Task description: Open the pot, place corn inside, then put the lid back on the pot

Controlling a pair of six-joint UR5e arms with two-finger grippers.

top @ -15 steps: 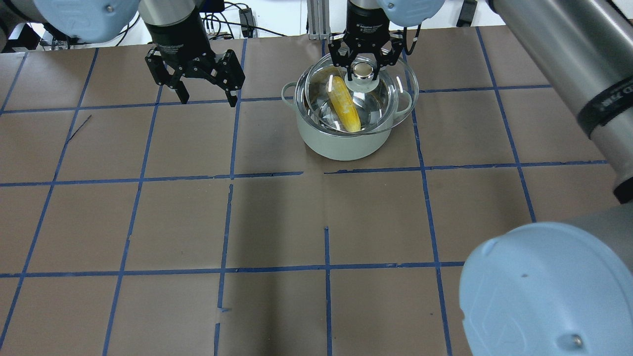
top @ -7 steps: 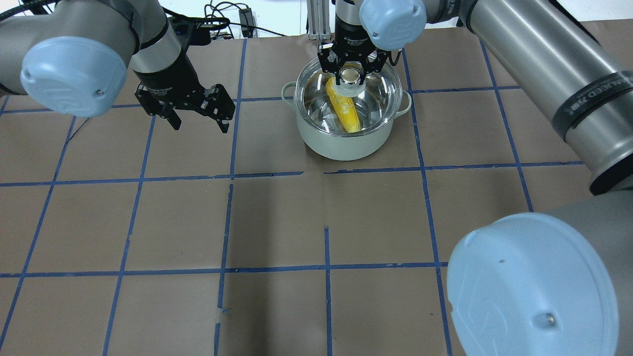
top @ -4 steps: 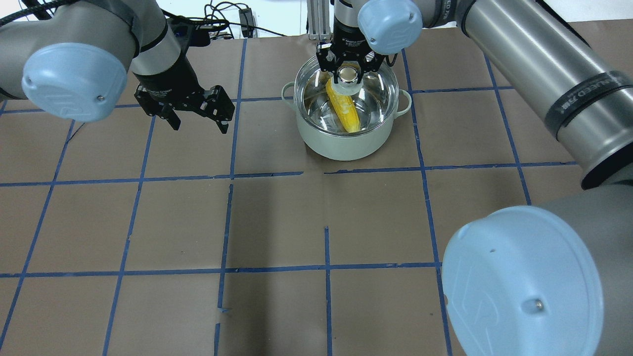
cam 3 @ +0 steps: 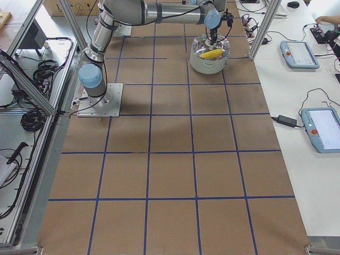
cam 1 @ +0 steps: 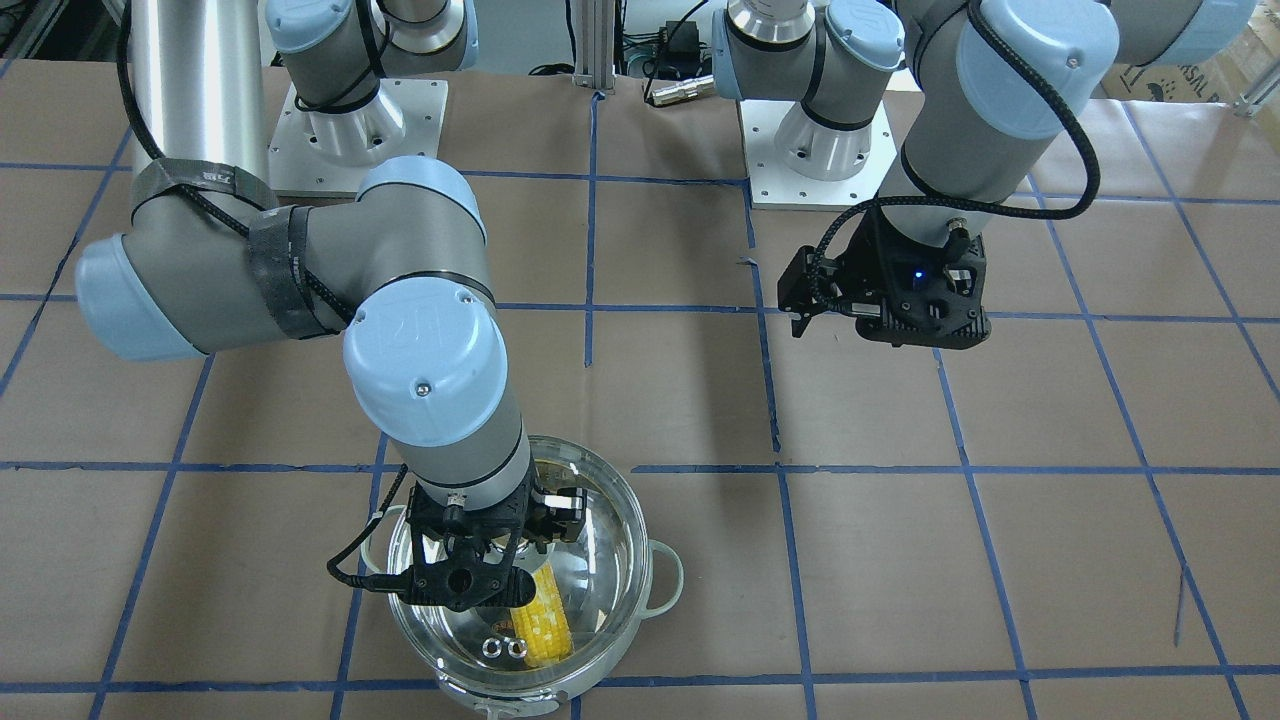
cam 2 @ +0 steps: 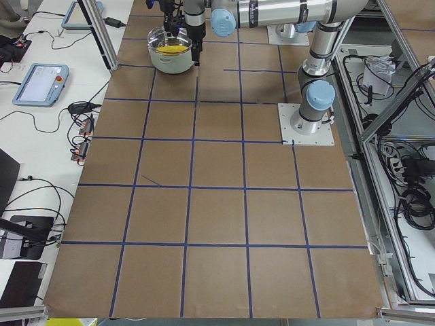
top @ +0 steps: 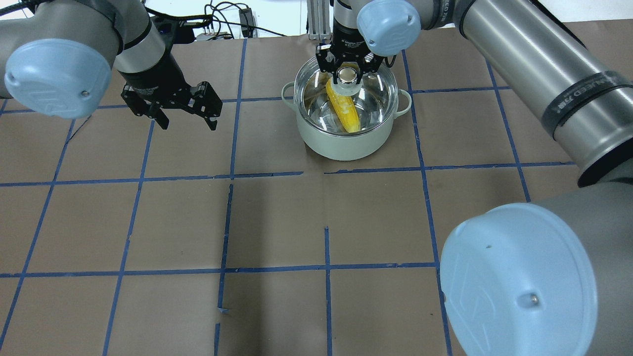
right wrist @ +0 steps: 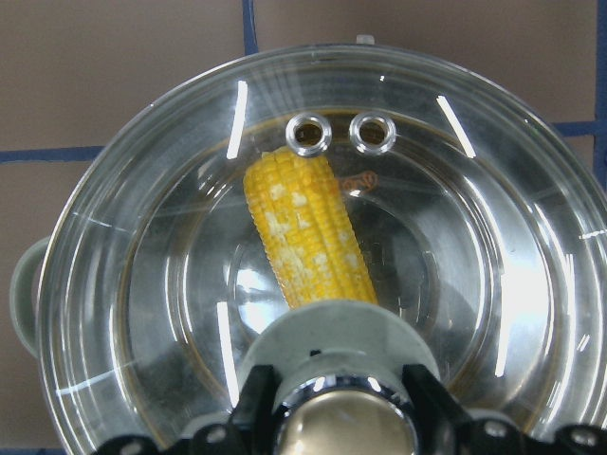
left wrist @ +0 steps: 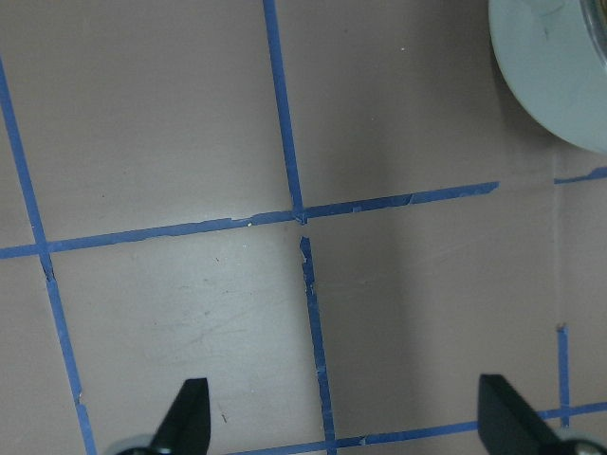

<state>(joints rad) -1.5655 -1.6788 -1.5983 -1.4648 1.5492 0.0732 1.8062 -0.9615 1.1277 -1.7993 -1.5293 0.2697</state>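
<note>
The pot [top: 341, 146] is pale green outside and shiny steel inside, and stands at the table's far middle. The corn [top: 346, 109] lies inside it, seen through the glass. The clear lid [top: 381, 96] sits on the pot's rim. My right gripper [top: 347, 74] is shut on the lid's knob from above. In the right wrist view the fingers [right wrist: 256, 398] flank the knob [right wrist: 346, 427], above the corn [right wrist: 308, 232] and the vent rings [right wrist: 308, 133]. My left gripper [top: 188, 123] is open and empty above the table, left of the pot.
The table is brown paper with a blue tape grid [top: 230, 175]. The left wrist view shows the pot's wall [left wrist: 560, 66] at its top right. Cables and an aluminium post [top: 316, 20] lie behind the pot. Tablets [cam 3: 300, 53] sit on the side bench.
The right gripper brought the lid from raised and offset down onto the pot's rim. The left arm moved left, away from the pot, with its gripper still open.
</note>
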